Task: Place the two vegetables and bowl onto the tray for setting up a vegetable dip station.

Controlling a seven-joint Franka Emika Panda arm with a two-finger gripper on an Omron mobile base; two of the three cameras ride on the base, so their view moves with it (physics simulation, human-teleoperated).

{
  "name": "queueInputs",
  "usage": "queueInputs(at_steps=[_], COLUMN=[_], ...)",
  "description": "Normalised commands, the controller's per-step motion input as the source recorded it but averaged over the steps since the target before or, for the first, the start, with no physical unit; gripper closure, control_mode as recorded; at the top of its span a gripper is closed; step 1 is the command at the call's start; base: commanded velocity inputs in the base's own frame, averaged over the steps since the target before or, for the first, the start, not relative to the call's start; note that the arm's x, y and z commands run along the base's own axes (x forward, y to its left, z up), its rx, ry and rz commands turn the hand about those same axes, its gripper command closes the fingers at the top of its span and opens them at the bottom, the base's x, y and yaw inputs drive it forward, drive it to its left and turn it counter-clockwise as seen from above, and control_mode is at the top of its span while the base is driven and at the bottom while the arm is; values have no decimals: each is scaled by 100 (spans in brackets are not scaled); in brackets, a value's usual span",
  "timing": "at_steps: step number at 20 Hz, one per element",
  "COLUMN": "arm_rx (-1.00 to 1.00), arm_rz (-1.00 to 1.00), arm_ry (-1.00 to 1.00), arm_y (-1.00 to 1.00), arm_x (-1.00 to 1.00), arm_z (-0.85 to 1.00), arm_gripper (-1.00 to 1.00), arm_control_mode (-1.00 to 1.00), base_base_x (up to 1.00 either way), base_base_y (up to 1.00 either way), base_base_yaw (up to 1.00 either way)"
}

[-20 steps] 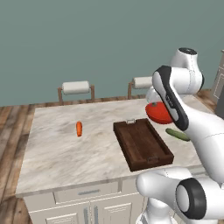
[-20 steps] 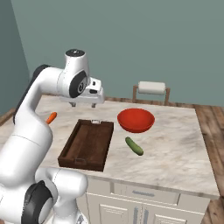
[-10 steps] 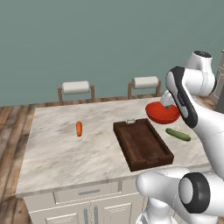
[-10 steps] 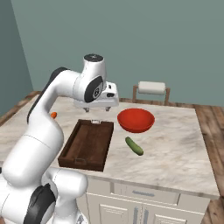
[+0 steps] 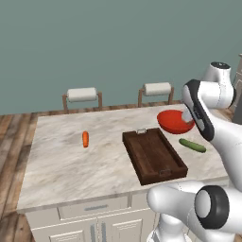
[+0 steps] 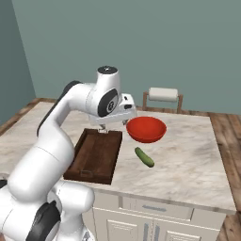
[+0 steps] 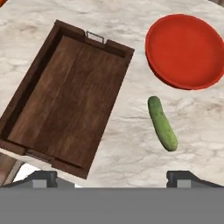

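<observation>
While the arm rises at the right of the left base view, the marble bench (image 5: 61,165) has much free surface on its left half, and only one carrot (image 5: 85,139) lies there, well apart from the rest. One tray (image 5: 153,155) sits near the middle with nothing in it, its near short end close to the front edge of the bench. One bowl (image 5: 175,121) stands behind its far right corner, partly covered by the arm. One cucumber (image 5: 192,145) lies to the right of the tray, apart from it.

From the right base view, the gripper (image 6: 113,123) hangs above the far end of the tray (image 6: 94,157), beside the bowl (image 6: 146,129). The jaws are apart. The cucumber (image 6: 144,156) lies right of the tray and in front of the bowl, touching neither, with open bench (image 6: 193,160) to its right.

Looking down in the hand view, the tray (image 7: 61,98) is bare inside, the bowl (image 7: 186,50) holds nothing, and the cucumber (image 7: 162,123) lies just below the bowl.
</observation>
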Motion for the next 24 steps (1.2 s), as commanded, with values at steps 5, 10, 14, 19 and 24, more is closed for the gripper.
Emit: queueInputs(at_steps=[5,10,14,19,24], arm_rx=[-8,-7,-4,0,0], arm_rz=[7,7,1,0,0], arm_ry=[0,0,0,0,0], arm_y=[-28,-25,-9,-7,-12], arm_x=[0,0,0,0,0], arm_z=[-31,-26,-21,-27,-31], arm_gripper=[-100,-100,-100,-100,-100], arm_control_mode=[-100,-100,-100,-100,-100], base_base_x=[0,0,0,0,0], base_base_y=[0,0,0,0,0], base_base_yaw=[0,0,0,0,0])
